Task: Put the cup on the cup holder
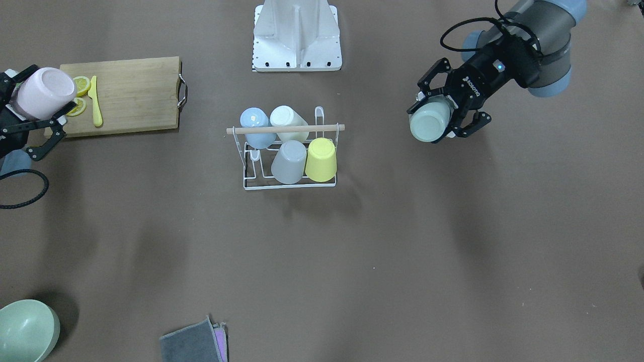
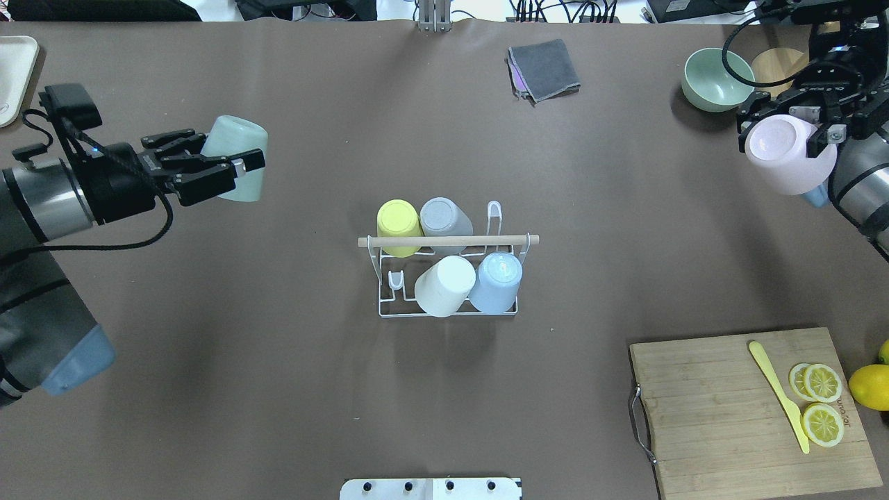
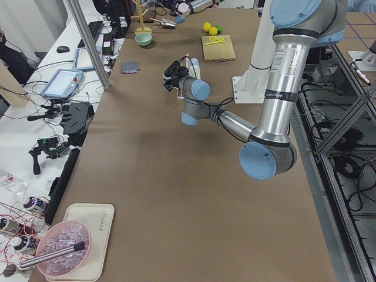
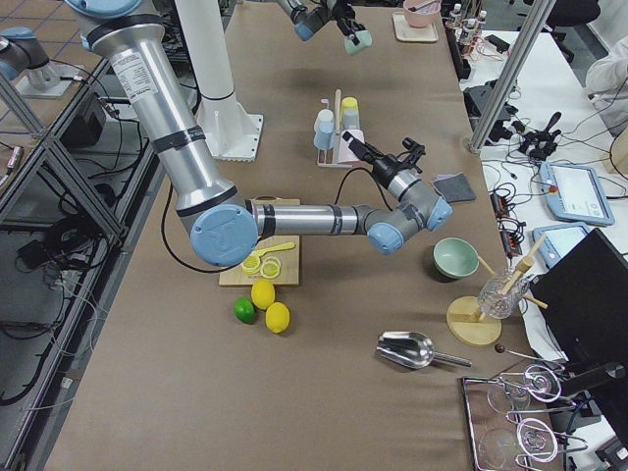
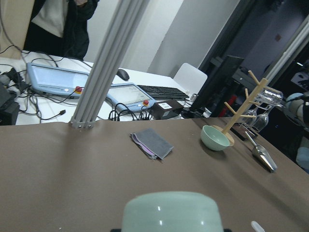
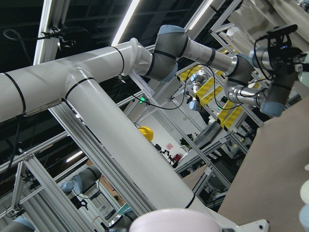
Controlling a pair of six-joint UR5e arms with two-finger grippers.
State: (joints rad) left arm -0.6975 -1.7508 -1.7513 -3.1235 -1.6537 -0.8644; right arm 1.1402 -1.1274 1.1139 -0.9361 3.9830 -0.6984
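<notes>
brown cloth covers the table, and the cup holder (image 2: 448, 241) stands at its middle, well apart from both arms. the left gripper (image 2: 223, 156) pinches a mint cup (image 2: 235, 132) across its wall, the cup tilted with its base up and away from the robot. the right gripper (image 2: 792, 126) is clamped on a pink cup (image 2: 792, 167), base up too. from the left fingers the holder lies toward the robot's right and somewhat closer to the robot, and this looks the nearer arm. four cups already sit upended on the holder. two prongs look free: a short prong (image 2: 395, 280) at the corner facing the left fingers and a tall prong (image 2: 494, 212) on the far row. the wooden rod (image 2: 514, 240) crosses above, and the white cup (image 2: 444, 286) leans just beside the short prong, so the mint cup probably needs turning mouth down and lowering clear of both. a green bowl (image 2: 708, 83) sits near the right fingers, off the path.
</notes>
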